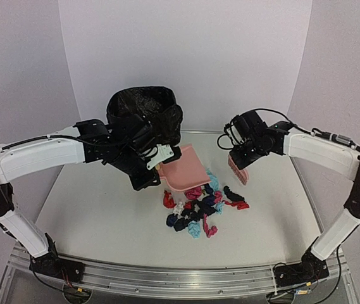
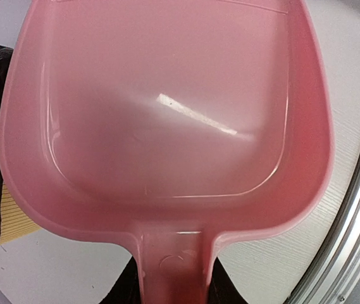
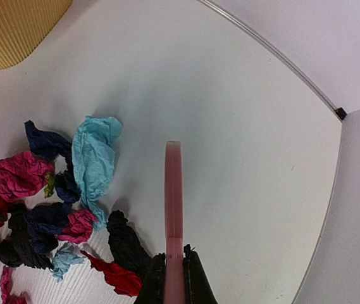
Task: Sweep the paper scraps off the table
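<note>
The paper scraps (image 1: 202, 206) lie in a heap of red, pink, light blue, navy and black wads on the white table (image 1: 104, 215), just in front of the pink dustpan (image 1: 185, 170). My left gripper (image 1: 157, 166) is shut on the dustpan's handle (image 2: 174, 272); the pan (image 2: 167, 107) looks empty in the left wrist view. My right gripper (image 1: 240, 157) is shut on the pink hand brush (image 1: 238, 170), held above the table to the right of the heap. In the right wrist view the brush (image 3: 174, 209) shows edge-on, with the scraps (image 3: 53, 209) to its left.
A black-lined bin (image 1: 145, 111) stands behind the dustpan at the back of the table. An aluminium rail (image 1: 180, 275) runs along the front edge. White walls stand around the table. A tan ribbed thing (image 3: 15, 28) shows at the top left of the right wrist view.
</note>
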